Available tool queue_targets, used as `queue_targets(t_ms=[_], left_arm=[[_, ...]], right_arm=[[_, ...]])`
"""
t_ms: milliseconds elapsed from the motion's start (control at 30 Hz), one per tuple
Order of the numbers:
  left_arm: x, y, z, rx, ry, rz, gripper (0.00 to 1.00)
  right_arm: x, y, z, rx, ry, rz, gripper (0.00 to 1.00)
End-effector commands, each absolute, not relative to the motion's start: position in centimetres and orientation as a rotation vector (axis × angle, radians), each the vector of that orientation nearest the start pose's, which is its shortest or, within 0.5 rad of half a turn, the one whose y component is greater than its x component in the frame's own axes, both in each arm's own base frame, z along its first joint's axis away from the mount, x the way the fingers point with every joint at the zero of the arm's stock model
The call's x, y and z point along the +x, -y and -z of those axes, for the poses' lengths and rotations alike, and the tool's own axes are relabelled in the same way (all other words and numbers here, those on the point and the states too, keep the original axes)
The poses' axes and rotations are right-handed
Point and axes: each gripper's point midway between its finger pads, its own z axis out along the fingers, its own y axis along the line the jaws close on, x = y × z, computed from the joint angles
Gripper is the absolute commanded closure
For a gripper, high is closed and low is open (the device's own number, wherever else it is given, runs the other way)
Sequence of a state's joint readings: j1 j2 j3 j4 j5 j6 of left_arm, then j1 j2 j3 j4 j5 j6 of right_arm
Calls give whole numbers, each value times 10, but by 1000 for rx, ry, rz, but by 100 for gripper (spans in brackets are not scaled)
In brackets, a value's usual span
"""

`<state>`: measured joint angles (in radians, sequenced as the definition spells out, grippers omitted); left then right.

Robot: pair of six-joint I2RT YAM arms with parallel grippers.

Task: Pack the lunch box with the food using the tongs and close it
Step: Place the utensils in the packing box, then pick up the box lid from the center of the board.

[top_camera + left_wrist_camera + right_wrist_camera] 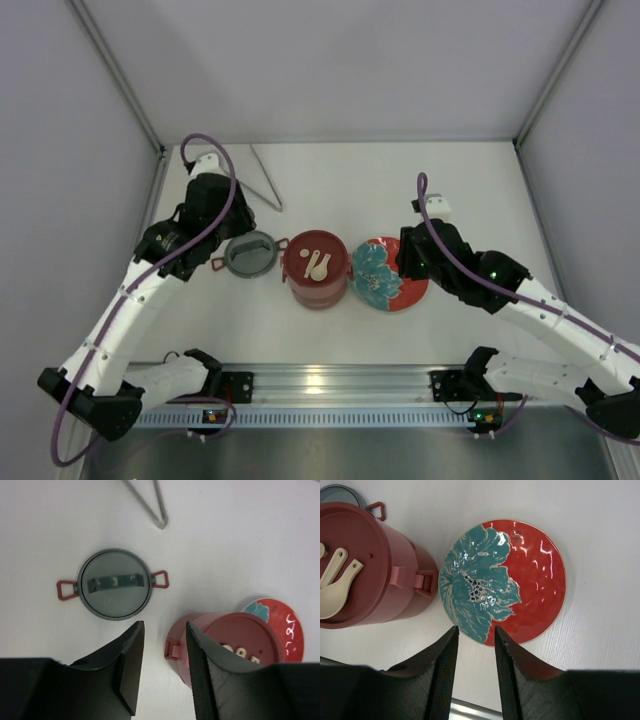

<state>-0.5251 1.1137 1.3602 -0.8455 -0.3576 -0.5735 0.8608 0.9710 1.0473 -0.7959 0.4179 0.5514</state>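
Note:
The lunch box (316,270) stands stacked and lidded at the table's middle, with cream utensils clipped on its maroon lid (355,565). It also shows at the lower right of the left wrist view, lunch box (235,642). The tongs (268,178) lie at the back of the table, their joined tip (159,520) pointing toward me. My left gripper (164,630) hangs open and holds nothing, over bare table between the grey dish and the lunch box. My right gripper (475,632) is open too, just off the near rim of the plate. No food is in view.
A small grey round dish (249,254) with red handles sits left of the lunch box, dish (114,583). The red plate with a teal flower (385,273) lies to the right of the lunch box, plate (505,580). White walls close in the back and sides.

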Motion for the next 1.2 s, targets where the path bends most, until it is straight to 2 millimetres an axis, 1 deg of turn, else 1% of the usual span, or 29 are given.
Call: queue_targets(t_ms=[0, 67, 100, 200, 233, 300, 333, 400, 433, 500, 600, 633, 667, 700, 767, 800, 833, 900, 933, 1067, 1167], left_arm=[[286, 110, -255, -465, -2154, 296, 56], [283, 105, -242, -533, -2138, 304, 57], [279, 104, -222, -596, -2159, 305, 57], [280, 104, -212, -714, -2097, 368, 56], [280, 103, -200, -739, -2096, 369, 56], [280, 99, -194, -823, -2059, 378, 56], [280, 98, -185, -848, -2052, 370, 55], [284, 95, -180, -909, -2014, 377, 55], [283, 93, -170, -936, -2012, 368, 55], [290, 95, -169, -981, -1969, 400, 55], [298, 96, -162, -1025, -1927, 418, 54], [301, 93, -159, -1041, -1914, 405, 54], [302, 92, -151, -1072, -1917, 394, 53], [307, 92, -150, -1080, -1908, 402, 53], [312, 89, -137, -1119, -1921, 392, 53], [318, 89, -138, -1127, -1907, 405, 53], [321, 85, -128, -1150, -1925, 390, 53], [329, 83, -126, -1172, -1918, 399, 53], [332, 79, -119, -1189, -1925, 378, 53], [345, 75, -114, -1224, -1926, 389, 53], [353, 70, -112, -1244, -1920, 378, 48]], right_arm=[[225, -176, -243, -92, -2165, -350, 65], [226, -178, -242, -97, -2165, -354, 65], [225, -178, -242, -101, -2165, -358, 65], [225, -180, -240, -107, -2167, -363, 65], [225, -181, -240, -113, -2168, -365, 65], [225, -180, -240, -116, -2168, -364, 65], [225, -180, -240, -112, -2165, -366, 65], [225, -180, -240, -116, -2165, -366, 65], [225, -180, -239, -114, -2167, -366, 65], [224, -180, -239, -117, -2169, -367, 65], [223, -179, -239, -116, -2166, -368, 65], [223, -179, -239, -117, -2169, -367, 65], [223, -178, -239, -116, -2169, -366, 65], [223, -178, -239, -118, -2167, -366, 65], [222, -177, -240, -117, -2167, -365, 65], [222, -177, -240, -116, -2165, -366, 65], [222, -177, -239, -118, -2170, -361, 65], [222, -176, -239, -117, -2170, -357, 65], [222, -175, -239, -116, -2170, -356, 65], [221, -173, -241, -114, -2166, -350, 65], [222, -174, -242, -112, -2163, -351, 65]])
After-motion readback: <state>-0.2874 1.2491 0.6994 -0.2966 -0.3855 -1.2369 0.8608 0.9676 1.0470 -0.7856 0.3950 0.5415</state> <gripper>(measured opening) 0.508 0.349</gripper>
